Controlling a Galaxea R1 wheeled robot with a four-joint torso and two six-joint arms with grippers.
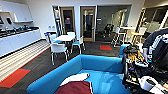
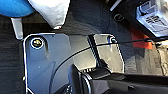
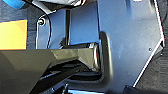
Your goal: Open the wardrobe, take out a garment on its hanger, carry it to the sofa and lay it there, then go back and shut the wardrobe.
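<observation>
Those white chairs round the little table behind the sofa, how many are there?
3 that I can make out: one chair nearest the sofa, one right of the white table, one on its left. A fourth may be hidden behind it.

— Any writing you can make out?
— None. The pictures are too blurred for letters or numbers.
— Not even on the garment (image 1: 75, 87) lying on the sofa (image 1: 105, 65)?
— No, its maroon and white cloth shows no readable mark.
</observation>
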